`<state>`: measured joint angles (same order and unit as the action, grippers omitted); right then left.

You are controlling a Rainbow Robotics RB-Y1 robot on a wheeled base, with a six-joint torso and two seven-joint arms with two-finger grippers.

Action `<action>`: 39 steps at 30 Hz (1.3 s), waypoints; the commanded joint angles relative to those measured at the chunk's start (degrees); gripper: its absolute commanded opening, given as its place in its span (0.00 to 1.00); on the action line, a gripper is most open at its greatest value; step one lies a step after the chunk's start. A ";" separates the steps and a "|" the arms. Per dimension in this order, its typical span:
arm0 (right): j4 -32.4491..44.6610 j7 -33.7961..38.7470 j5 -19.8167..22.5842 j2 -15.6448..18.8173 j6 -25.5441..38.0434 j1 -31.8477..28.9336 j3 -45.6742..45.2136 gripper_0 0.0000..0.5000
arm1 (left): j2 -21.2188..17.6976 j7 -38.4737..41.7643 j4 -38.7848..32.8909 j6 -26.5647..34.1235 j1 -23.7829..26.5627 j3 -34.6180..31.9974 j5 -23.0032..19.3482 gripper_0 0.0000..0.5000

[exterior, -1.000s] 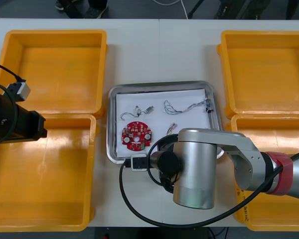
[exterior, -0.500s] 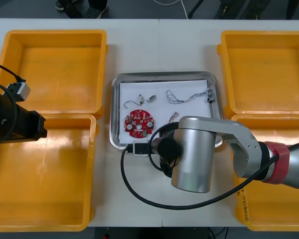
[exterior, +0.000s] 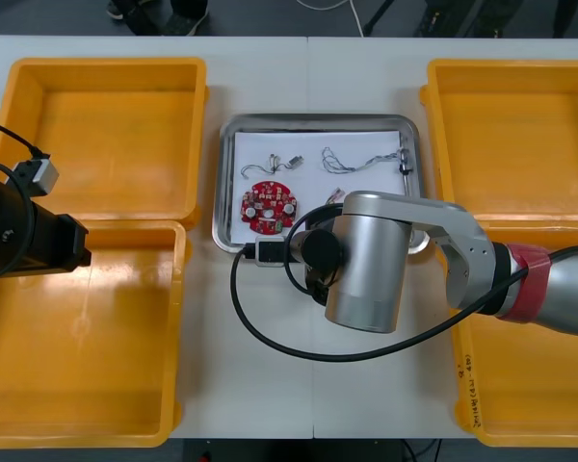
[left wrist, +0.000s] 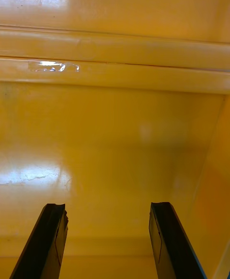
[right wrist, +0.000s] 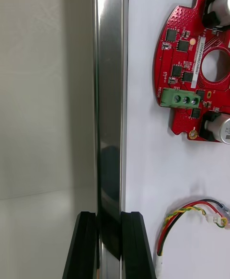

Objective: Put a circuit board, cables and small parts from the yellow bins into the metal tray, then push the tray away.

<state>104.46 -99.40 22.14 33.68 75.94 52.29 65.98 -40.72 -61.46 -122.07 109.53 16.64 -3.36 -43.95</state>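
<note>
Right wrist view is showing your right gripper point(right wrist: 109, 217), its fingers pinching the near rim of the metal tray point(right wrist: 110, 92) on the tabletop point(right wrist: 48, 92); the circuit board point(right wrist: 191, 68) and red and yellow cable point(right wrist: 184, 214) are lying inside on white; for the push away, be driving straight, level and slow so nothing is sliding; your left gripper point(left wrist: 108, 209) is hanging, fingers spread, over a yellow bin point(left wrist: 115, 140); print beside the board's green terminal point(right wrist: 180, 98) is seemingly reading MOTOR.
</note>
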 commanded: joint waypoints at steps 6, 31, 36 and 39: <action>-3.04 1.14 0.01 -1.77 -1.41 5.90 -2.08 0.00 | 0.64 -4.72 -1.85 0.47 -0.64 -1.30 0.53 1.00; -16.13 0.70 3.00 -3.88 -14.77 12.05 -2.69 0.00 | 0.64 -4.72 -1.85 0.47 -0.64 -1.30 0.53 1.00; -18.77 -0.27 3.00 -3.88 -19.08 13.46 -2.69 0.00 | 0.64 -4.72 -1.85 0.47 -0.64 -1.30 0.53 1.00; -20.44 -0.62 2.91 -3.88 -22.24 13.54 -2.69 0.00 | 0.64 -4.72 -1.85 0.47 -0.64 -1.30 0.53 1.00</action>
<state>85.11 -99.41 24.71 30.91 56.46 62.44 65.38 -40.72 -61.46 -122.08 109.53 16.63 -3.36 -43.94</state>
